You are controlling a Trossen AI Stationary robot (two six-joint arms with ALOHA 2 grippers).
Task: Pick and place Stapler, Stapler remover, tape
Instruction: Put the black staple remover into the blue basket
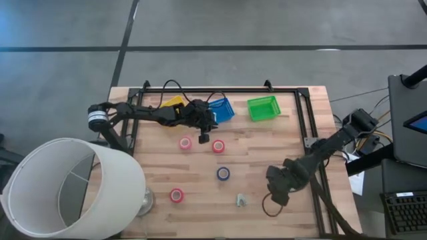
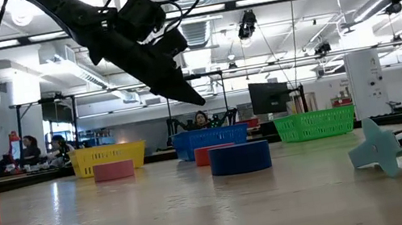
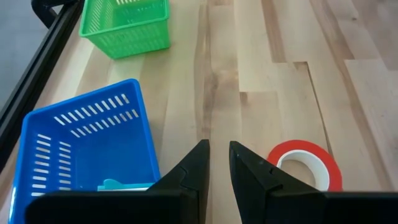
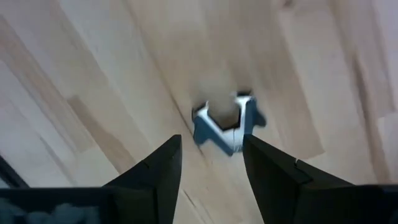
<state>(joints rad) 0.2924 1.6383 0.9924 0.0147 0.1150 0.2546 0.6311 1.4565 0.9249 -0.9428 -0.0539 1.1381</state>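
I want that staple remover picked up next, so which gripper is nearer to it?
Right. The right gripper hangs just beside the staple remover, jaws open; the left gripper is far across the table by the blue basket.

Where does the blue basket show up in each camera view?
High view: blue basket at the table's far edge, between the yellow basket and green basket.
Low view: blue basket in the back row, centre, again between yellow and green.
Left wrist view: at lower left.
Right wrist view: not in it.
Shared landmark: the green basket.
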